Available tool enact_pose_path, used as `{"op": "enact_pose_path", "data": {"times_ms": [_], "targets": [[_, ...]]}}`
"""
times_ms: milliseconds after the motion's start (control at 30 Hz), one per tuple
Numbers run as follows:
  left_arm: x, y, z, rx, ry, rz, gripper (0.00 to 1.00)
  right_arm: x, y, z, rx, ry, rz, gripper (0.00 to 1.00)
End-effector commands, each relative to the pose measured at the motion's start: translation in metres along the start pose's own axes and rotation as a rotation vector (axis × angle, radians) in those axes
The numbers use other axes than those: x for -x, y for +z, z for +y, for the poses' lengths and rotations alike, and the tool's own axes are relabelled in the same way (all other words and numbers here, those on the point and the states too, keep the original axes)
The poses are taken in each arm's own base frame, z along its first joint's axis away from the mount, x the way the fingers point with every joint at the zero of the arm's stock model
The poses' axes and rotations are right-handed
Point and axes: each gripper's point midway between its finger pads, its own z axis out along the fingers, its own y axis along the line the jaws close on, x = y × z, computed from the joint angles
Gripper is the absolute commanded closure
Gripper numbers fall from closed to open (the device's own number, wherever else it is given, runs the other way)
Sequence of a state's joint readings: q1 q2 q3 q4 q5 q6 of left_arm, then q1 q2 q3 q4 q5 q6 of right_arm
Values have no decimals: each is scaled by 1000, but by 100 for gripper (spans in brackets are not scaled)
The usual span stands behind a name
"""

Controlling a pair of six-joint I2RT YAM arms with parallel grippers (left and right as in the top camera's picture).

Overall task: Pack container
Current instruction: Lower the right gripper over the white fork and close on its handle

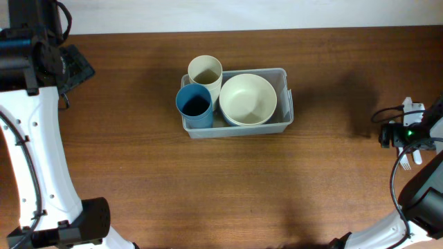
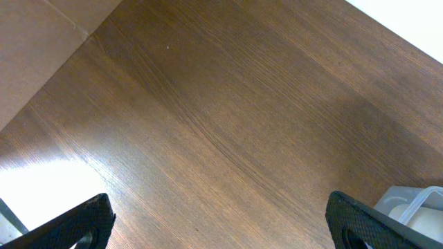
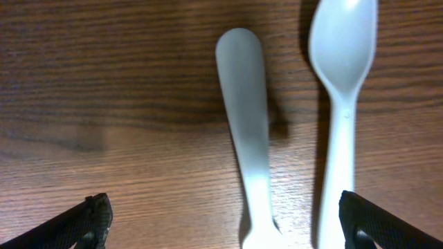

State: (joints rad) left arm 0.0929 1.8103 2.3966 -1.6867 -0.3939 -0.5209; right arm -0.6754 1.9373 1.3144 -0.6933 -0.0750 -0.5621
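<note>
The clear plastic rectangular bin point(image 1: 239, 130) sits mid-worktop point(image 1: 138, 173), mouth up, long axis running 9 to 3 o'clock. It holds a round cream bowl point(image 1: 248, 99) toward 3 o'clock, and a blue cup point(image 1: 194, 105) and cream cup point(image 1: 205, 71) toward 9. The left end effector point(image 2: 218, 225) and right end effector point(image 3: 221, 221) are released, empty.

We read no text, label, brand, number or sign in any of the three views. The container point(image 1: 286, 97) bears no legible marking.
</note>
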Motion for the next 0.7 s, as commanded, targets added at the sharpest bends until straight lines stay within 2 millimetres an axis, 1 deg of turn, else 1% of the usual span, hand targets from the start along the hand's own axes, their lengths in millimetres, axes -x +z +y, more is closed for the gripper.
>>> {"op": "enact_pose_path", "data": {"times_ms": [0, 167, 567, 667], "targets": [[0, -5, 7, 10, -16, -14, 0, -3, 16, 12, 68, -7, 7, 1], [0, -5, 7, 10, -16, -14, 0, -4, 24, 11, 71, -6, 12, 1], [0, -5, 7, 10, -16, -14, 0, 2, 25, 8, 60, -5, -9, 1], [0, -5, 7, 10, -16, -14, 0, 5, 24, 14, 93, -4, -29, 1]]}}
